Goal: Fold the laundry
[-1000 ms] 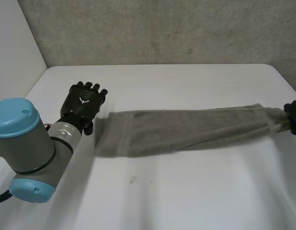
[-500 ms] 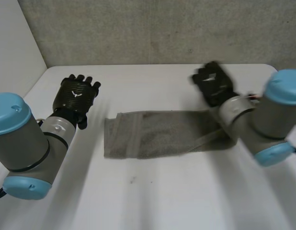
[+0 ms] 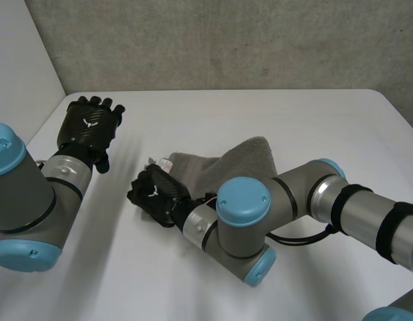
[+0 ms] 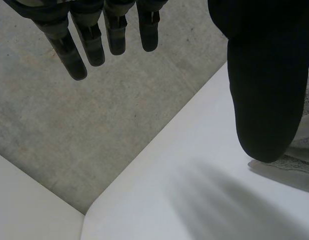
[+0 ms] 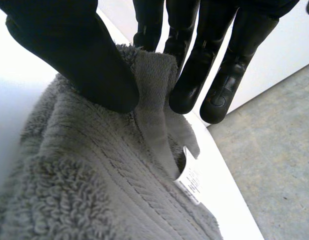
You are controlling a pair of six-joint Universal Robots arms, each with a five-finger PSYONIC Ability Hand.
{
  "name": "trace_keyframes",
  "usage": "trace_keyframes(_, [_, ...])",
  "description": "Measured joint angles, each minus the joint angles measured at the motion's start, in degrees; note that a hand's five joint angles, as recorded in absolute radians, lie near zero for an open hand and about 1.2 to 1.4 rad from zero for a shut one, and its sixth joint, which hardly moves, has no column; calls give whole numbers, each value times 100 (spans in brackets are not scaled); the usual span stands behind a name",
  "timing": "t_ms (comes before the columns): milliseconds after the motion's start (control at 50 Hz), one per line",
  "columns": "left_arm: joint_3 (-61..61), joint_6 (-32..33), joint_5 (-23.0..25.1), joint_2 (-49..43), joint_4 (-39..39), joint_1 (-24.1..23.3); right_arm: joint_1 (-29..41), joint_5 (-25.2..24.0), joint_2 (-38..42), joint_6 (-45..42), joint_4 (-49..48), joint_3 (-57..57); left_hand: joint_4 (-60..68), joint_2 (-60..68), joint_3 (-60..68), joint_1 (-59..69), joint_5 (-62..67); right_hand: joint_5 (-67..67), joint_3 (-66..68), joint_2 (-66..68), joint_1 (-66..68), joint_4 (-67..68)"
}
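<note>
Right hand [image 3: 155,194], centre left of the head view, pinches 1 end of the grey towel [image 3: 240,157] between thumb and fingers. It lies doubled over mid-table [image 3: 293,114]. Left hand [image 3: 89,127], upper left, hovers straight-fingered and empty. The half-fold seems nearly laid; next, release and flatten.

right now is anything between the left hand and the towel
Nothing visible: only bare table lies between the open left hand and the towel. The right hand, though, pinches the towel's end nearest it.
</note>
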Motion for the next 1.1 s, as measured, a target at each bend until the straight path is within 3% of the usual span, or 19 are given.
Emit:
trace_keyframes(40, [2,-11,3,-2,5,2,29,57,-62,45,34,0,0,0,0,0,0,-1659,-1740,-1879,-1754,-1741])
trace_keyframes(100, [7,-23,6,-2,17,-4,25,109,-204,116,69,58,0,0,0,0,0,-1659,-1740,-1879,-1754,-1741])
trace_keyframes(120, [16,-41,7,-2,33,-17,6,194,-445,259,112,164,0,0,0,0,-2,-4823,-5107,-5085,-4104,-5057])
trace_keyframes(160, [38,-73,8,-3,56,-46,-49,359,-824,527,177,343,0,0,0,0,0,-5218,-5570,-5423,-4202,-5473])
trace_keyframes(380, [381,-869,20,-51,150,-385,-1161,1780,-2506,1859,1047,1612,0,-1,0,0,-1,-5226,-5592,-5425,-4203,-5474])
trace_keyframes(540, [690,-1405,33,-701,153,-868,-2077,1934,-2714,2110,1422,2610,0,-1,0,0,0,-5226,-5592,-5425,-4203,-5474])
trace_keyframes(640, [839,-1366,8,-1299,147,-1038,-2443,1793,-2588,2274,1354,2969,0,1,0,0,8,-5096,-5415,-5239,-4066,-5329])
trace_keyframes(700, [869,-1294,-2,-1494,144,-1061,-2549,1690,-2470,2359,1248,3048,0,2,0,0,11,-3714,-3849,-3755,-2778,-3844])
trace_keyframes(740, [878,-1172,-15,-1684,135,-1065,-2658,1556,-2308,2457,1062,3085,0,0,0,0,2,-2199,-2168,-2033,-1626,-2217])
trace_keyframes(860, [783,-1024,-33,-1759,109,-1042,-2756,1406,-2140,2622,747,2996,0,-1,0,0,0,-301,-134,-38,-551,-109])
trace_keyframes(900, [687,-1000,-53,-1716,99,-1026,-2753,1394,-2133,2743,672,2901,0,-1,0,0,0,-319,-163,-101,-564,-136])
trace_keyframes(940, [596,-992,-81,-1659,95,-1013,-2744,1398,-2145,2853,649,2826,0,-1,0,0,0,-1297,-1401,-1338,-909,-1399])
trace_keyframes(980, [497,-988,-123,-1588,92,-1004,-2736,1407,-2170,2971,653,2774,0,-1,0,0,0,-2732,-2917,-2937,-2128,-2914])
trace_keyframes(1100, [268,-987,-263,-1354,88,-994,-2715,1437,-2297,3463,802,2776,0,-1,0,0,1,-3528,-3727,-3569,-2638,-3711])
